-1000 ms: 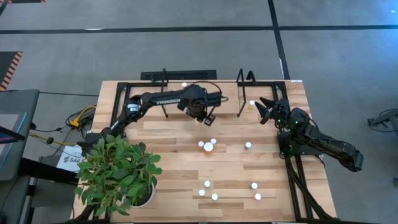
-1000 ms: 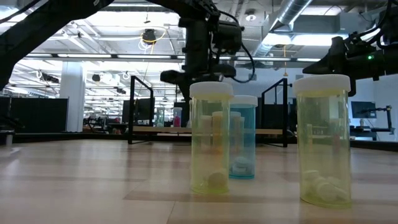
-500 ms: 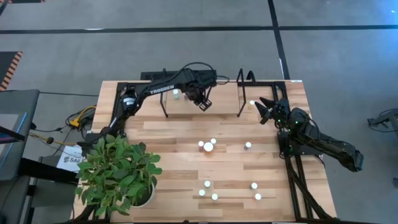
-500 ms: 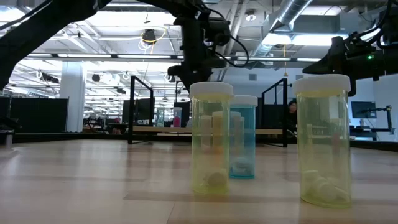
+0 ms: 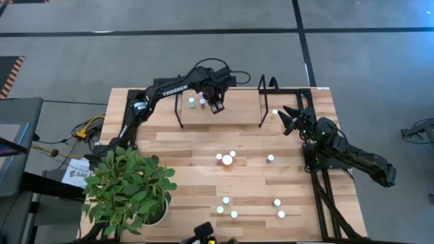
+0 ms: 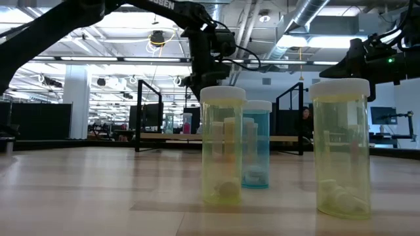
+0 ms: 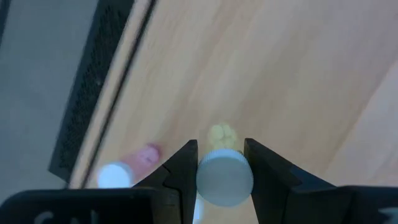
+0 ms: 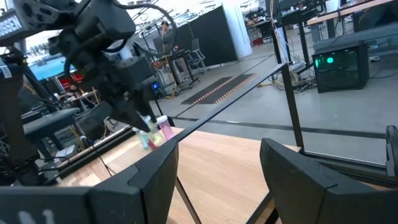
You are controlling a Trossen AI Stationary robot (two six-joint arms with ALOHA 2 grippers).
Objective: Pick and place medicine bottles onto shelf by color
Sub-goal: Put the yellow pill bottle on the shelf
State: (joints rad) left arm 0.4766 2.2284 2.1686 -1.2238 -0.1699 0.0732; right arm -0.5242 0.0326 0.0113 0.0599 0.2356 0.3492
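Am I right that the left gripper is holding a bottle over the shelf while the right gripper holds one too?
Not quite. The left gripper does grip a bottle over the shelf, but the right gripper is open and empty beside the shelf's end, as the right wrist view shows.

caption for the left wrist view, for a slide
Left gripper shut on a yellow bottle above the shelf board, a pink bottle standing alongside.

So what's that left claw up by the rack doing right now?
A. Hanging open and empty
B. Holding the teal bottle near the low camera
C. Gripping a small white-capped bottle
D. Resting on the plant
C: in the left wrist view, the left claw pinches a small white-capped bottle over the shelf.
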